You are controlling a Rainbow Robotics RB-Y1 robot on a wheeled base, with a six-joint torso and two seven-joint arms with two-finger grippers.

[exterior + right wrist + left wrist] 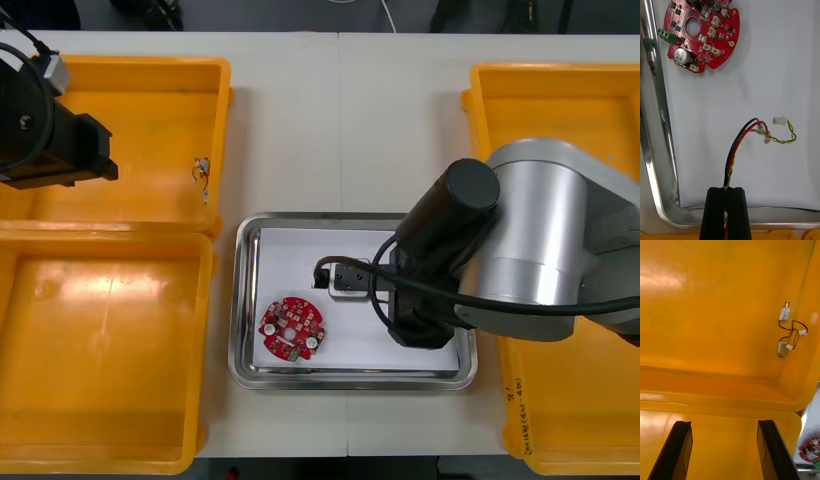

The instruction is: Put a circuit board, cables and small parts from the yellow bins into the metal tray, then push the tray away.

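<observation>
Partly masked by the arm in the front view, the right tool (728, 192) is seen from its wrist clamped on a red and yellow cable (760, 129) over the metal tray (658, 150) holding the circuit board (715, 41), whose markings are unreadable; the left tool (724, 423), fingers apart, hangs above a yellow bin (715, 315).

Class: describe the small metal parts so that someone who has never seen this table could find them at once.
Find the far yellow bin on the robot's left, by the open left gripper. Close to its wall facing the metal tray lie the small metal parts: two silvery blocks trailing thin black wires, alone in that bin.
</observation>
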